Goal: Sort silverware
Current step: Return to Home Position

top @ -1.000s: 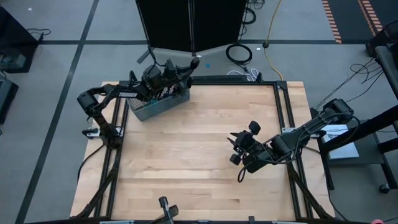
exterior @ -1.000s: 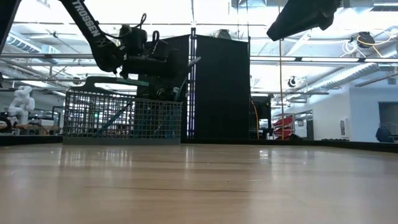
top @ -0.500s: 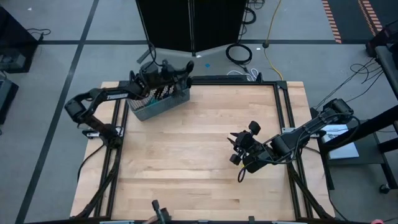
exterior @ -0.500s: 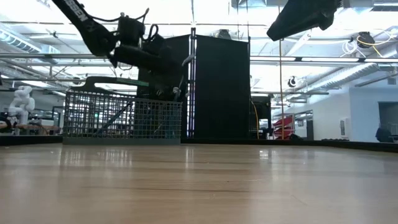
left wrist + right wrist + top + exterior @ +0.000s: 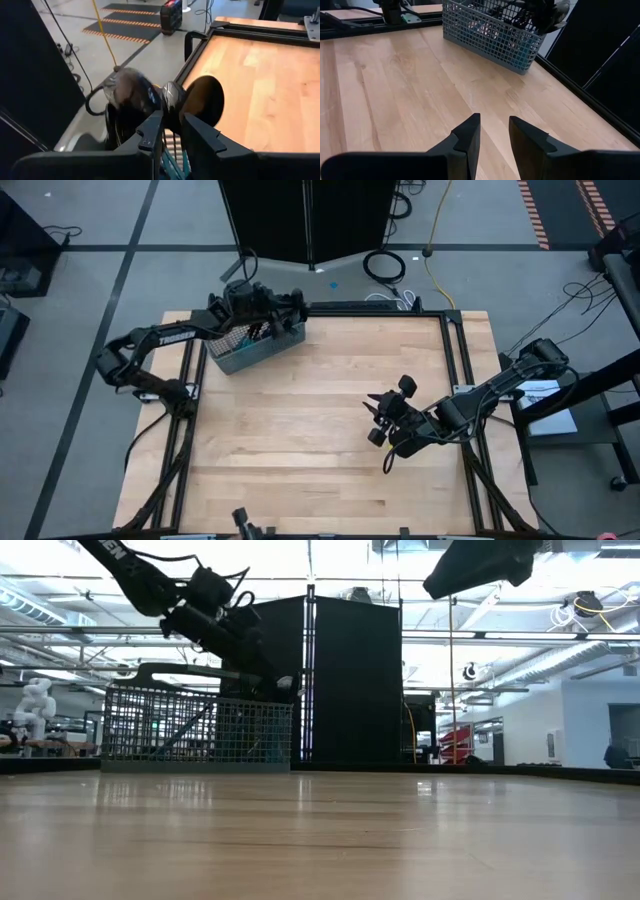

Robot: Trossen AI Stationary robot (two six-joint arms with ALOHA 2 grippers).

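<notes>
Tabletop (image 5: 320, 470) of pale wood fills the high view, with the grey wire-mesh basket (image 5: 238, 358) standing at its far left corner. A tall black cabinet (image 5: 350, 680) rises just behind the basket, off the table.

The left arm (image 5: 165, 337) reaches in from the basket's left side and passes above it. The right arm (image 5: 480, 398) waits well apart from the basket, over bare wood near the table's right edge.

The left gripper (image 5: 292, 304) hangs above the basket's far right corner, clear of the mesh. In the left wrist view its fingers (image 5: 150, 132) stand a narrow gap apart and grip silverware. The right gripper (image 5: 493, 121) points across the table toward the basket, its fingers parted and empty.

The silverware (image 5: 202, 100) hangs from the left gripper into the end of the basket under it. Its dark shiny heads point up above the rim, and its light-blue handles go down behind the mesh. None lies on the wood around the basket.
</notes>
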